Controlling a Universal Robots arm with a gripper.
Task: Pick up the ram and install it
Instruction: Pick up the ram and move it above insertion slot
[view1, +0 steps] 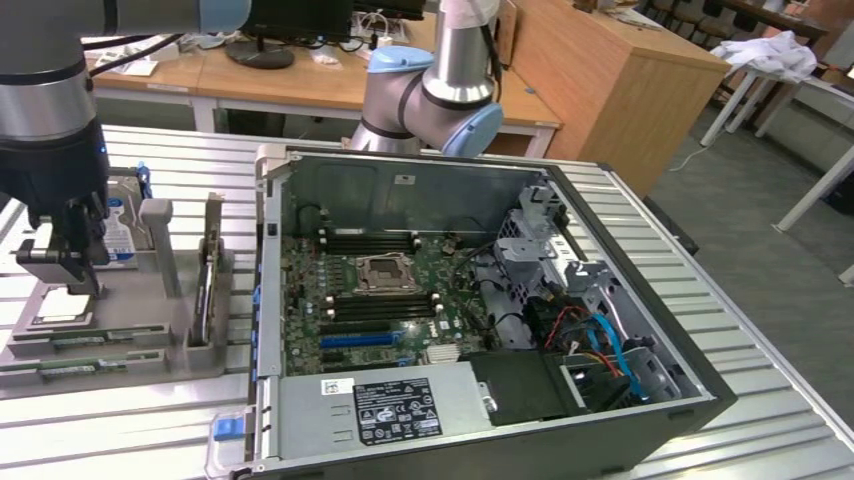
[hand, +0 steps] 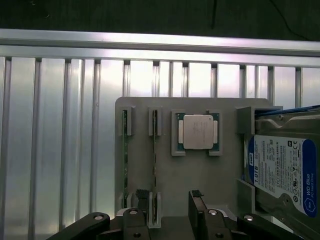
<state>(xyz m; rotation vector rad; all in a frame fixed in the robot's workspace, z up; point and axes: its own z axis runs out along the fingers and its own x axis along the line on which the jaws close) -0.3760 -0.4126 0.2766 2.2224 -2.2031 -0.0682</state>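
While the claw (hand: 169, 195) hangs part open over the tray (hand: 200, 175), its fingers stand either side of the ram (hand: 155, 125), the stick on edge just beside the CPU (hand: 198, 131); nothing is gripped yet. That ram sits off-centre in the gap, close to the finger away from the CPU. I judge that a closing squeeze could shove it sideways and cock it in its slot rather than pinch it square. A second stick (hand: 125, 145) stands just beyond, on the side away from the CPU, and the outer finger could clip it or its bracket on a descent. The inner finger lies near the CPU's holder and might catch that edge. Thin and smooth, the board may also slip or flex under an uneven grip.
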